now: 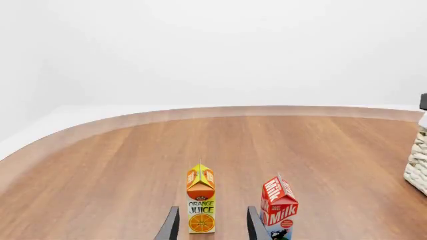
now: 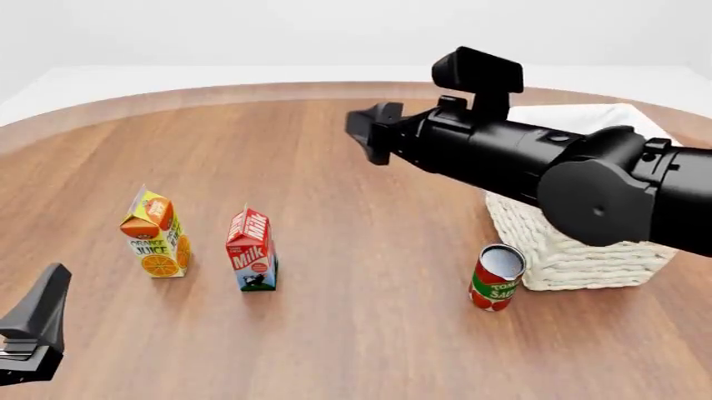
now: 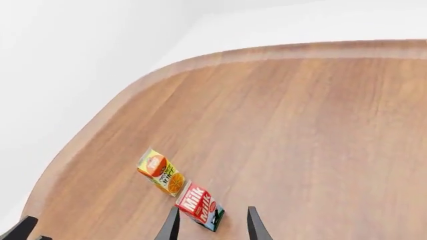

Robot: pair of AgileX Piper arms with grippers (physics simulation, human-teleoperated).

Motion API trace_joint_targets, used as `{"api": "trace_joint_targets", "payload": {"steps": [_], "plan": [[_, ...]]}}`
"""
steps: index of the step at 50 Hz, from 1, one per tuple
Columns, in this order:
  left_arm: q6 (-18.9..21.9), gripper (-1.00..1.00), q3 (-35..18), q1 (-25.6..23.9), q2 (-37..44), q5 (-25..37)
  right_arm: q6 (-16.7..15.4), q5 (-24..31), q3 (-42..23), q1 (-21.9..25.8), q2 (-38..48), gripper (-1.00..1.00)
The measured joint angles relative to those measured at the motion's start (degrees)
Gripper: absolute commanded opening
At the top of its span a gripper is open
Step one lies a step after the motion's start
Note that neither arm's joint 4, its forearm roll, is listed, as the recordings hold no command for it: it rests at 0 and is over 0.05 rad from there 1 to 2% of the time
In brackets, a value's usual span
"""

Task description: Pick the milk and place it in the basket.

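The milk (image 2: 252,250) stands upright on the wooden table, a red-topped carton just right of the orange juice carton (image 2: 156,233). The basket (image 2: 568,250), cream wicker with a white liner, sits at the right, partly hidden behind my right arm. My right gripper (image 2: 373,135) hangs open high over the middle of the table, well away from the milk (image 3: 200,206), which shows between its fingers (image 3: 253,225) far below. My left gripper (image 2: 36,327) is open at the near left edge, short of both cartons; the milk (image 1: 279,207) lies just outside its fingers (image 1: 171,225).
A red-green tomato can (image 2: 495,277) stands just in front of the basket's near left corner. The orange juice (image 1: 201,207) lines up between the left fingers, some way ahead. The basket's edge (image 1: 419,160) shows in the left wrist view.
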Motion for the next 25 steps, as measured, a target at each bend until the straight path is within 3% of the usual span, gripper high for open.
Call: {"api": "trace_joint_targets", "payload": {"steps": [25], "plan": [[0.0,1.00,0.0,0.0,0.0,0.0,3.6,2.8,-8.3,2.0,8.9,1.00]]}}
